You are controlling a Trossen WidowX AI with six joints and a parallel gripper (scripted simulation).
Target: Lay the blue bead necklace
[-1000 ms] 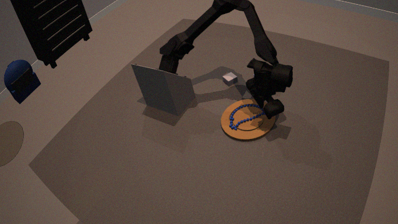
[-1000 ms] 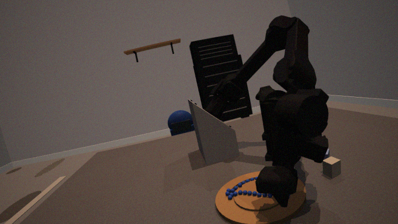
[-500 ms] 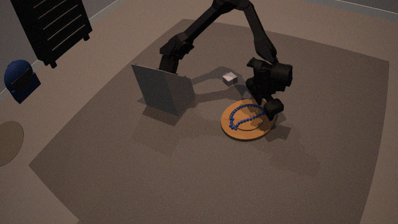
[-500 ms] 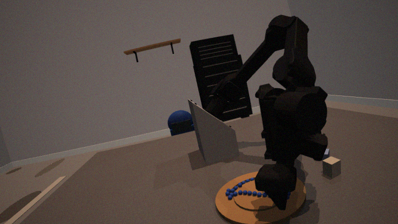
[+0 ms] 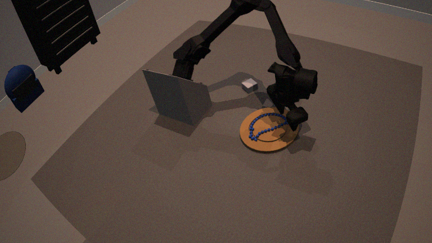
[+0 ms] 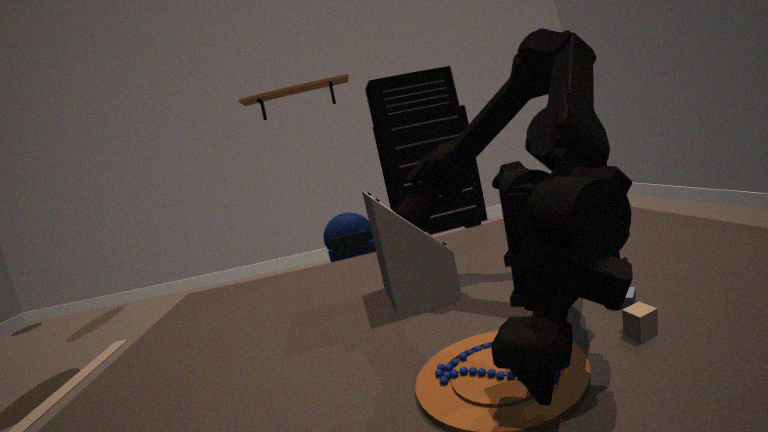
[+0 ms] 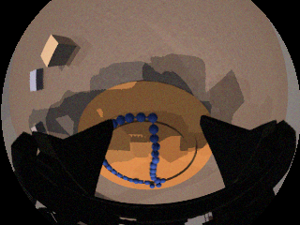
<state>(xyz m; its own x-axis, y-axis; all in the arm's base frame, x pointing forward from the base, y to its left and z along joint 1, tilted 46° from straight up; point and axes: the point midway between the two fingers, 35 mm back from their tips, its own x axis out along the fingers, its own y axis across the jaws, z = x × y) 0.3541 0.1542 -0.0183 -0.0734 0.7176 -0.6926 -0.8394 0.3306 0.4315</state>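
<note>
The round orange bead board [image 5: 265, 147] [image 6: 433, 399] [image 7: 187, 99] lies flat under my gripper. The blue bead necklace [image 5: 271, 129] [image 6: 472, 371] [image 7: 154, 138] lies on it. In the wrist view one part curves along the left of the groove. Another part runs nearly straight across the inner disc, and the right part of the groove holds no beads. Several beads bunch up where the two parts meet at the bottom. My gripper [image 5: 288, 120] [image 7: 157, 122] is open with nothing held, low over the board, fingertips either side of the straight part's top end. The left finger hides some beads.
A grey slanted panel [image 5: 175, 100] [image 6: 416, 274] stands by the arm's base. A pale block [image 5: 249, 85] lies between it and the gripper. A beige cube [image 6: 640, 322] [image 7: 58, 51] and a bluish-white block [image 6: 629, 295] [image 7: 37, 80] are beyond the board.
</note>
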